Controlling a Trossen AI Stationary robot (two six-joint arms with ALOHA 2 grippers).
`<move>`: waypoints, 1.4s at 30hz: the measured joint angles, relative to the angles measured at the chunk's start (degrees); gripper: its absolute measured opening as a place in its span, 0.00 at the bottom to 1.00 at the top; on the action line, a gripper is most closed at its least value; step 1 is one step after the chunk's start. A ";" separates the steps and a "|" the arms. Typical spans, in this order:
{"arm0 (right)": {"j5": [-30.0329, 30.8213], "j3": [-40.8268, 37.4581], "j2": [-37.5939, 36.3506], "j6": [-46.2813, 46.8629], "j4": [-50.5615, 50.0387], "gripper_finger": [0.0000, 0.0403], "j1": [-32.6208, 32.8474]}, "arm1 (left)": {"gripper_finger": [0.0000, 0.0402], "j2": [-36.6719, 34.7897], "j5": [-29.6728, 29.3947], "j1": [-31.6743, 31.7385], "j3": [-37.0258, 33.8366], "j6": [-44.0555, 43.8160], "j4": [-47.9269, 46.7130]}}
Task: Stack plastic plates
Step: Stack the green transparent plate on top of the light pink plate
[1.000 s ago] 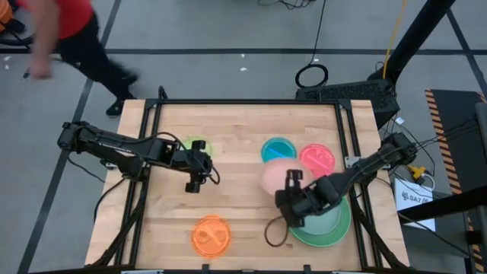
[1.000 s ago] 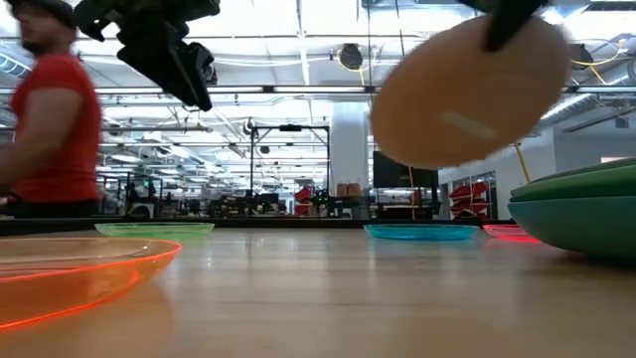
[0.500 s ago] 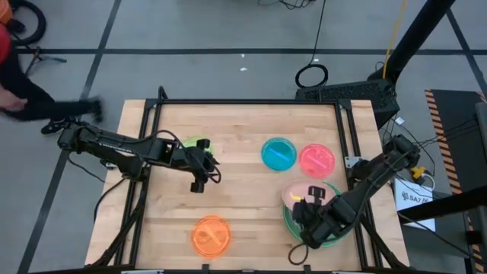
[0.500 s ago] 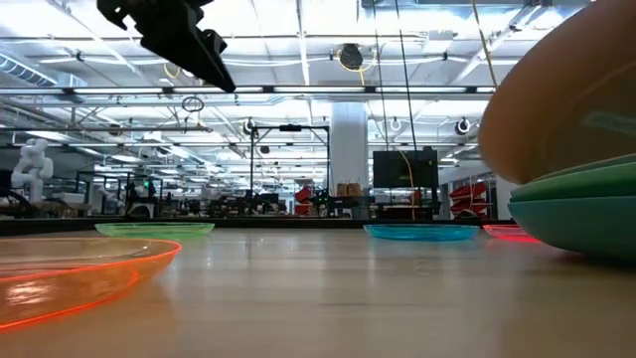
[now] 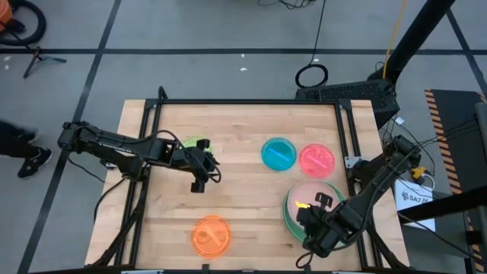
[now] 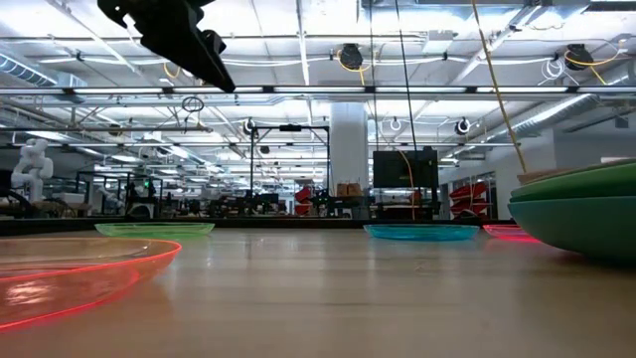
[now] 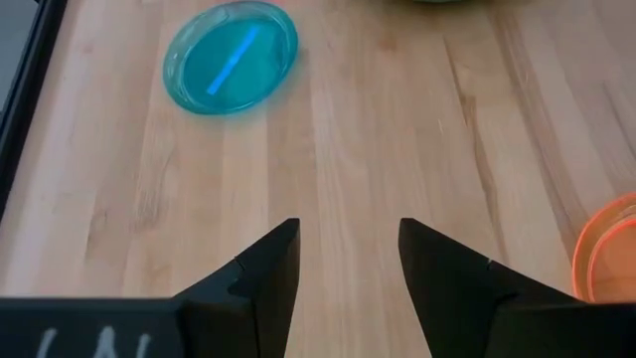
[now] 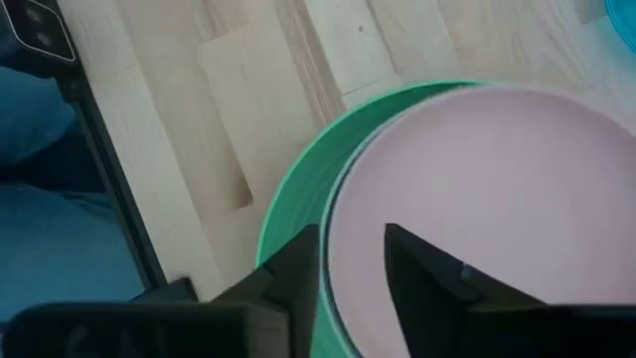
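A pink plate (image 5: 310, 196) (image 8: 497, 199) lies flat, its underside on the large green plate (image 5: 288, 215) (image 8: 298, 199) at the table's near right. In the low view that green plate (image 6: 581, 184) sits on a teal one (image 6: 581, 229). My right gripper (image 5: 308, 211) (image 8: 353, 268) is open at the pink plate's near-left rim, one finger outside it and one over the plate. My left gripper (image 5: 199, 181) (image 7: 348, 268) hangs open above bare wood left of centre, holding nothing. My right gripper comes at the pink plate from above, slanting, and its fingers (image 8: 427, 283) straddle the rim (image 8: 330, 249). I cannot tell whether they touch it. The plate rests on the green plate, not lifted.
Small translucent plates lie singly: blue (image 5: 278, 153) (image 7: 231, 58) and red (image 5: 316, 160) at the far right, yellow-green (image 5: 196, 144) behind my left gripper, orange (image 5: 211, 234) (image 7: 608, 261) at the near edge. Bare wood lies between them. Black frame rails line the table's sides.
My right gripper has swung from the table's middle toward its near right edge, rolling at the wrist, with the pink plate. The plate, held up and tilted before, now lies flat on the green plate. A person beyond the table's left has walked away.
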 joint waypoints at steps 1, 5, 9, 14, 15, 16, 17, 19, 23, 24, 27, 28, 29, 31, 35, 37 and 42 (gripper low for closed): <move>0.63 0.00 0.00 -0.05 0.00 0.29 0.02 | 0.45 0.00 0.00 0.00 0.00 -0.39 -0.06; 5.72 -0.02 0.00 -1.62 0.03 0.34 0.00 | 0.45 0.01 0.01 -0.30 -0.02 -1.96 -0.71; 13.83 -0.02 0.02 -3.78 0.10 0.34 0.00 | 0.45 0.02 0.01 -1.33 -0.02 -2.51 -0.82; 24.35 -0.02 0.02 -9.32 2.73 0.32 -0.02 | 0.45 0.02 0.02 -3.04 -0.02 -4.26 -0.95; 26.16 -0.02 0.02 -11.18 3.64 0.32 -0.02 | 0.45 0.02 0.02 -3.36 -0.02 -4.59 -1.01; 27.55 -0.02 0.02 -12.95 4.62 0.31 -0.02 | 0.45 0.02 0.02 -3.64 -0.02 -4.95 -1.10; 28.75 -0.02 0.03 -14.66 5.55 0.31 -0.03 | 0.45 0.02 0.02 -3.87 -0.02 -5.27 -1.25; 30.83 -0.02 0.04 -18.28 7.67 0.30 -0.30 | 0.45 0.02 0.02 -4.37 -0.02 -5.72 -1.47; 32.81 -0.02 0.06 -25.84 11.94 0.28 -1.51 | 0.45 0.02 0.03 -4.76 -0.02 -7.39 -1.52; 32.81 -0.02 0.05 -28.05 13.15 0.28 -1.91 | 0.45 0.02 0.02 -4.76 -0.02 -8.15 -1.81; 32.80 -0.02 0.07 -35.46 16.07 0.27 -3.24 | 0.45 0.02 -0.48 -4.76 -0.02 -10.85 -3.15; 32.80 -0.02 0.07 -37.82 16.72 0.27 -3.78 | 0.45 0.04 -1.33 -4.76 -0.02 -11.64 -3.74; 32.80 -0.02 0.07 -40.02 17.08 0.27 -4.31 | 0.45 0.21 -2.16 -4.76 -0.02 -12.37 -4.42; 32.82 -0.02 0.07 -43.59 17.25 0.27 -5.58 | 0.45 0.82 -4.14 -4.76 -0.02 -13.63 -5.77; 32.77 -0.04 0.07 -49.68 18.49 0.27 -8.43 | 0.45 2.70 -7.36 -4.61 -0.02 -15.82 -10.94; 32.65 -0.04 0.07 -52.78 19.30 0.27 -9.60 | 0.45 4.14 -9.05 -4.52 -0.06 -17.23 -13.89; 32.51 -0.04 0.07 -54.72 17.53 0.27 -11.26 | 0.45 7.71 -10.23 -2.64 -0.09 -18.54 -16.03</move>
